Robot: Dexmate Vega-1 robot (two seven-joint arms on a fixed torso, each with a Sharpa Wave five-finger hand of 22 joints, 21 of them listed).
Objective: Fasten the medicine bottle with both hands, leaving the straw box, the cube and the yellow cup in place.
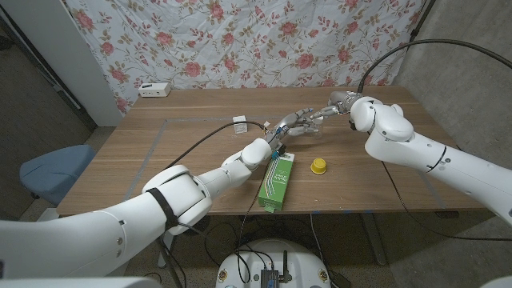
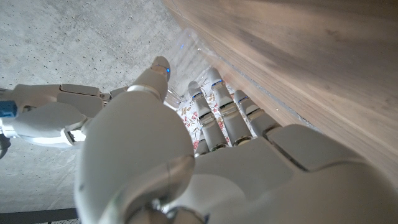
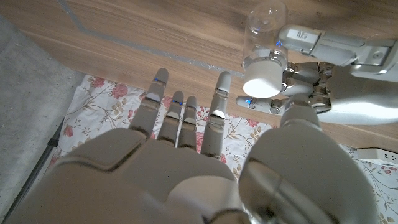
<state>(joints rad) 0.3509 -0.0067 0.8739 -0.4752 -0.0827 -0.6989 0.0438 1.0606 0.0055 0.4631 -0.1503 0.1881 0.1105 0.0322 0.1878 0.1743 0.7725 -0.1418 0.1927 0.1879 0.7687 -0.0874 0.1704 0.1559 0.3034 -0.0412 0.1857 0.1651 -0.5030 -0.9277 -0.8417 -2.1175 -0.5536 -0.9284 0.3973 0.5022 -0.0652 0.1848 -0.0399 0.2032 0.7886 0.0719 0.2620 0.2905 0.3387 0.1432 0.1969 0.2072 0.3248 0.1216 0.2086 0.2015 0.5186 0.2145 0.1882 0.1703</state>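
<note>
A clear medicine bottle [image 3: 264,31] with a white cap [image 3: 262,79] is held above the table by my left hand [image 3: 323,68], whose fingers wrap its lower part. In the head view my left hand [image 1: 286,128] reaches to the table's middle. My right hand [image 1: 326,110] meets it from the right. My right hand [image 3: 186,149] has its fingers spread, close to the cap and not touching it. The green straw box [image 1: 277,180] lies under my left forearm, the yellow cup [image 1: 318,166] to its right. A small white cube [image 1: 239,122] sits further back.
A white power strip [image 1: 154,90] lies at the table's [image 1: 160,152] far left corner. A black cable runs across the table to my left wrist. A blue chair [image 1: 52,170] stands off the left side, and a flowered cloth hangs behind.
</note>
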